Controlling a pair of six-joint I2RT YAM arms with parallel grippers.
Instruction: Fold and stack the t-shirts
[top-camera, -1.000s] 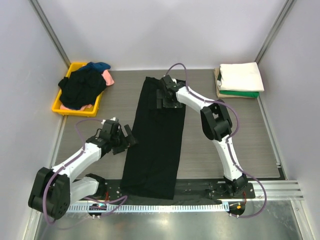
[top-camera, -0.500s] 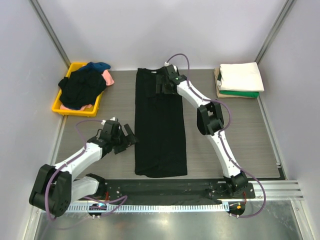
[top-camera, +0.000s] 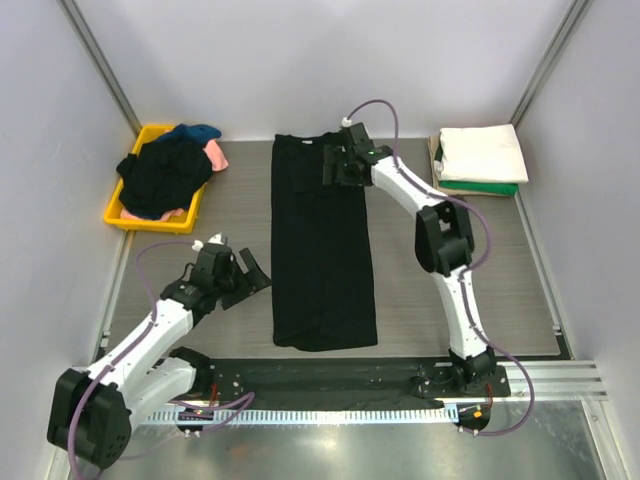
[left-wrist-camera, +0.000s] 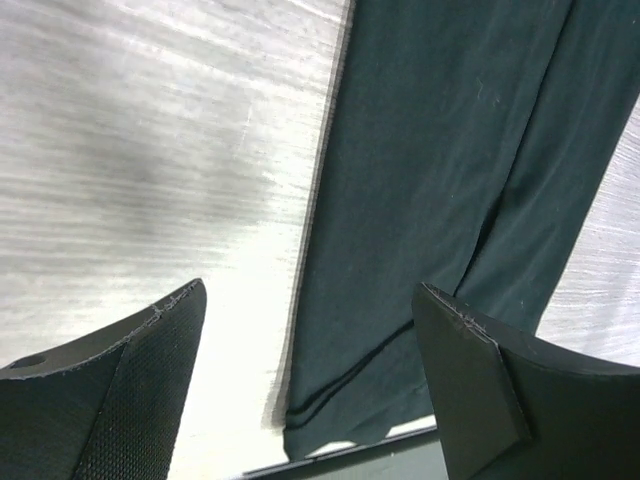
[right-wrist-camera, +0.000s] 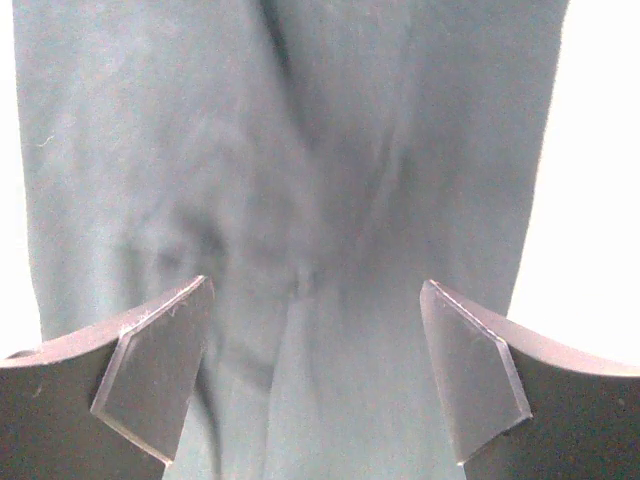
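A large black t-shirt (top-camera: 322, 245) lies flat on the table as a long narrow strip, sides folded in, running from the back to the front edge. It also shows in the left wrist view (left-wrist-camera: 440, 200) and the right wrist view (right-wrist-camera: 300, 150). My right gripper (top-camera: 332, 168) is open and empty, just above the shirt's far end. My left gripper (top-camera: 252, 271) is open and empty, beside the shirt's left edge near its hem. A stack of folded shirts (top-camera: 482, 158), white on top with green and tan below, sits at the back right.
A yellow tray (top-camera: 125, 212) at the back left holds a heap of unfolded shirts (top-camera: 168, 172), black with blue and pink showing. Grey walls close in on both sides. A dark strip and metal rail run along the table's front edge.
The black shirt was dragged toward the back and now lies straight and wholly on the table. My right gripper has let it go and moved toward the back. My left arm shifted slightly.
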